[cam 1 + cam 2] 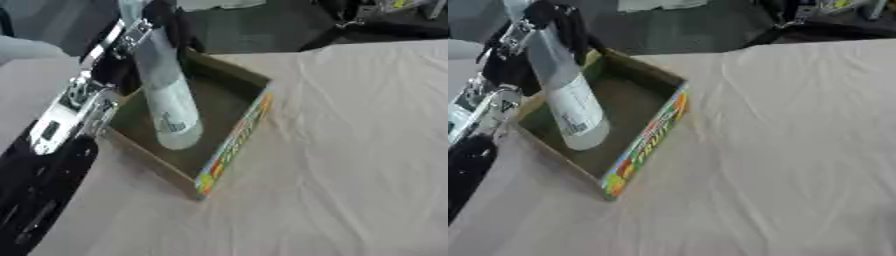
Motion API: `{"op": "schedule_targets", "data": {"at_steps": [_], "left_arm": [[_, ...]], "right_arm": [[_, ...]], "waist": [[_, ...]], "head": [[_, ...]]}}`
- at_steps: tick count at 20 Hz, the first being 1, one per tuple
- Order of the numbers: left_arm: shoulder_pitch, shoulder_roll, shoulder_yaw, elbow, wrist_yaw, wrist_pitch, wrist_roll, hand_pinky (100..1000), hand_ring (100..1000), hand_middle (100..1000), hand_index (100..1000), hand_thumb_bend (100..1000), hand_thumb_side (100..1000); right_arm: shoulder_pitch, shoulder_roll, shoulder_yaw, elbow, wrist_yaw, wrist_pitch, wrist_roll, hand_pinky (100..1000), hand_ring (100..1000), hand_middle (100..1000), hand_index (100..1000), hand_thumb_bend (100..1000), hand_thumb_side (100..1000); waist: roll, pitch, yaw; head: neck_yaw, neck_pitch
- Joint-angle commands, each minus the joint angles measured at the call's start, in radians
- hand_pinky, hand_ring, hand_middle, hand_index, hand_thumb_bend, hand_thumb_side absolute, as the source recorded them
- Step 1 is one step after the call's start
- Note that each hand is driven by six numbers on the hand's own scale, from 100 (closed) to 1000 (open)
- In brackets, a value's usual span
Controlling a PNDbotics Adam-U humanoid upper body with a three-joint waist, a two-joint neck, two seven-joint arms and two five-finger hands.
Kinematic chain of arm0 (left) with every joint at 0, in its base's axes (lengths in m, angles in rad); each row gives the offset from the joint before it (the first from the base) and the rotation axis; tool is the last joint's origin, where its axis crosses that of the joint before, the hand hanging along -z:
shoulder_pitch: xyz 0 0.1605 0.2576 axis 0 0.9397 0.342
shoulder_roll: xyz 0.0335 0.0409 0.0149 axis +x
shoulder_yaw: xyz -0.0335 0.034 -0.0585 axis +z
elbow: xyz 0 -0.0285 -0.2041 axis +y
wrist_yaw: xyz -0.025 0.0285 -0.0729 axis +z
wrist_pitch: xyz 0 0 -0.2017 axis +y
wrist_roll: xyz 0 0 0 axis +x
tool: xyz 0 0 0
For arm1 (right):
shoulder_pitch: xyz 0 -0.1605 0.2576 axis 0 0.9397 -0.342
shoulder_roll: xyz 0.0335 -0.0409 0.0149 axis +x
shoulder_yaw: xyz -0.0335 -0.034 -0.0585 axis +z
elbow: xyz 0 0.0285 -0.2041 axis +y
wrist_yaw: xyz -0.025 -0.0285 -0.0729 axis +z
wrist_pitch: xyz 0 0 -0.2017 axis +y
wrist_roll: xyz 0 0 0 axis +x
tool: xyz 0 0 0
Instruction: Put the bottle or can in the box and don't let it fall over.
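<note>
A tall clear bottle (170,102) with a pale label is inside the shallow cardboard box (234,142), its base low over or on the box floor; I cannot tell which. It leans slightly, its top toward the upper left. My left hand (560,20) is shut on the bottle's upper part, black fingers curled round the neck at the top of the view. The left forearm, silver and black, runs down the left side. The box has a dark inside and a colourful printed front wall. My right hand appears in neither view.
A wrinkled pale cloth (350,150) covers the table to the right of and in front of the box. Dark objects and cables (385,22) lie along the far edge at the top right.
</note>
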Motion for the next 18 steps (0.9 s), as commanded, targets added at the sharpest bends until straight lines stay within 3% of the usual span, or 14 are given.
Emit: {"op": "schedule_targets", "data": {"at_steps": [1, 5, 8, 10, 13, 16, 18], "left_arm": [[-0.011, 0.008, 0.002, 0.007, 0.012, -0.017, -0.029, 769, 451, 451, 180, 100, 578], [-0.011, 0.004, 0.003, 0.025, 0.02, -0.03, -0.055, 856, 490, 477, 184, 100, 587], [-0.01, 0.007, 0.002, 0.03, 0.011, -0.038, -0.075, 1000, 593, 573, 253, 100, 596], [-0.008, 0.01, -0.001, 0.031, -0.01, -0.044, -0.093, 1000, 644, 600, 276, 100, 597], [-0.002, 0.019, -0.004, 0.037, -0.049, -0.046, -0.126, 1000, 790, 766, 407, 100, 599], [0.006, 0.029, -0.008, 0.032, -0.095, -0.053, -0.169, 1000, 886, 887, 517, 100, 566], [0.012, 0.032, -0.01, 0.028, -0.122, -0.057, -0.198, 1000, 954, 948, 559, 100, 601]], "right_arm": [[-0.006, -0.004, 0.0, -0.012, 0.01, 0.008, -0.001, 951, 1000, 1000, 920, 100, 578], [-0.011, 0.001, 0.003, -0.012, 0.014, 0.013, 0.0, 951, 1000, 1000, 919, 100, 577], [-0.011, 0.003, 0.004, -0.012, 0.018, 0.011, -0.003, 951, 1000, 1000, 920, 100, 576], [-0.012, 0.004, 0.005, -0.012, 0.019, 0.01, -0.004, 951, 1000, 1000, 919, 100, 577], [-0.012, 0.004, 0.006, -0.012, 0.02, 0.011, -0.004, 950, 1000, 1000, 919, 100, 576], [-0.008, 0.004, 0.004, -0.012, 0.021, 0.01, -0.007, 950, 1000, 1000, 919, 100, 577], [-0.006, 0.003, 0.003, -0.012, 0.021, 0.01, -0.008, 950, 1000, 1000, 919, 100, 577]], "waist": [[-0.004, -0.015, 0.0], [-0.006, -0.009, -0.001], [-0.008, -0.007, -0.001], [-0.008, -0.007, 0.0], [-0.008, -0.008, 0.003], [-0.009, -0.01, 0.009], [-0.009, -0.013, 0.01]], "head": [[0.0, -0.014], [-0.001, -0.017], [-0.003, -0.015], [-0.004, -0.014], [-0.006, -0.012], [-0.009, -0.01], [-0.011, -0.01]]}}
